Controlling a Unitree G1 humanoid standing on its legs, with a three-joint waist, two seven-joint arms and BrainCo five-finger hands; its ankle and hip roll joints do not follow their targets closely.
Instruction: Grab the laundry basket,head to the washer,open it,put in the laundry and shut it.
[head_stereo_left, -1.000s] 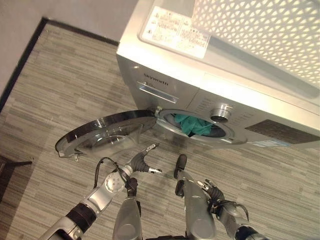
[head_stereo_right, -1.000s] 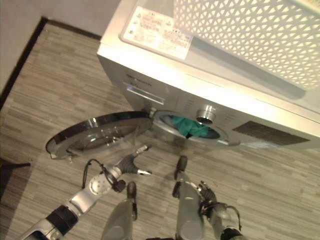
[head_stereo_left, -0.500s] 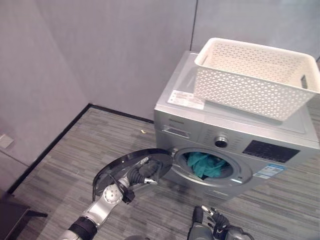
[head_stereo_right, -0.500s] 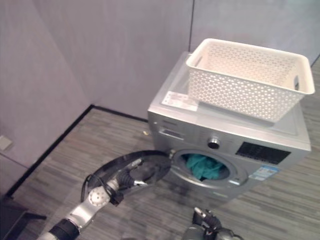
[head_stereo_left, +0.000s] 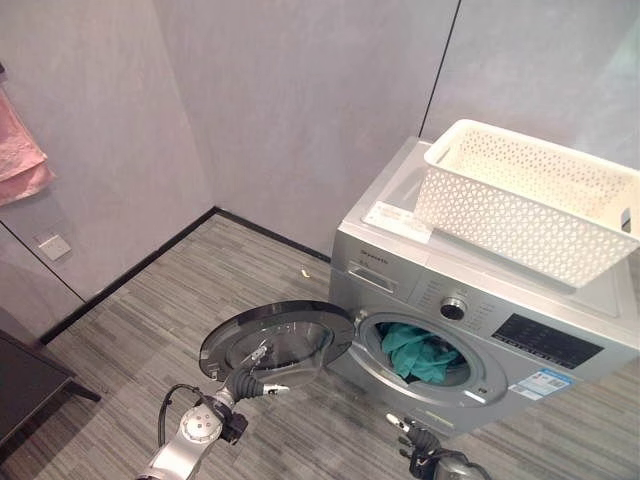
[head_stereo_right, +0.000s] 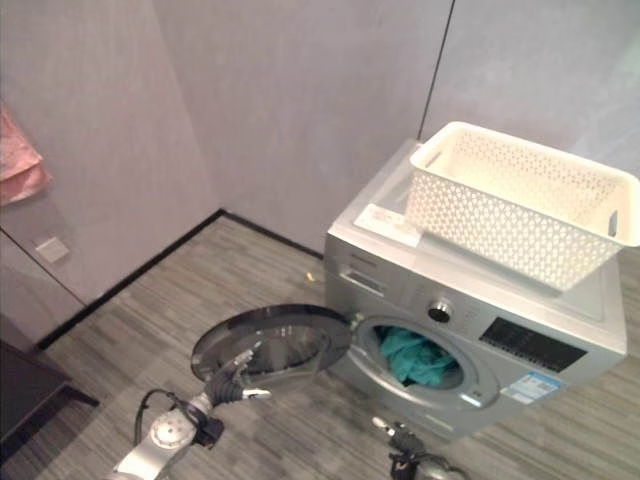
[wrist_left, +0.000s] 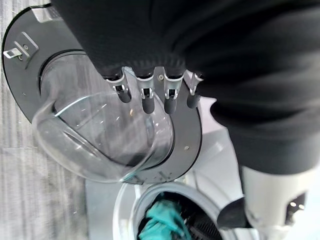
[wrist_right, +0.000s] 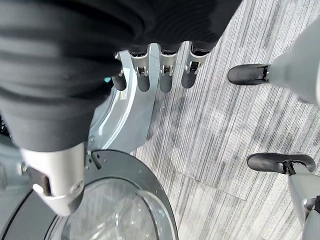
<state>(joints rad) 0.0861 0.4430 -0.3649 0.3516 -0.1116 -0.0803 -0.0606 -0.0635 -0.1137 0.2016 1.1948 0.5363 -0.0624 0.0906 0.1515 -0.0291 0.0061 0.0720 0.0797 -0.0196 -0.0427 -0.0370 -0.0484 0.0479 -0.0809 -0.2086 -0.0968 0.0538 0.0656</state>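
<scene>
The silver washer (head_stereo_left: 480, 330) stands against the wall with its round glass door (head_stereo_left: 275, 340) swung wide open to the left. Teal laundry (head_stereo_left: 415, 350) lies inside the drum (wrist_left: 162, 225). A white perforated laundry basket (head_stereo_left: 530, 200) sits on top of the washer. My left hand (head_stereo_left: 250, 383) is just below the door's front rim, open, its fingers (wrist_left: 146, 97) pointing at the glass bowl of the door (wrist_left: 100, 140). My right hand (head_stereo_left: 425, 458) hangs low in front of the washer, open and holding nothing, with relaxed fingers (wrist_right: 160, 75).
Grey walls close the corner behind the washer, with a black skirting along the floor. A pink towel (head_stereo_left: 20, 150) hangs on the left wall above a wall socket (head_stereo_left: 50, 243). A dark piece of furniture (head_stereo_left: 25, 385) stands at the lower left.
The whole picture has shifted: the camera has risen and pulled back. My left hand has come up from below the door to its front rim. The door stays wide open.
</scene>
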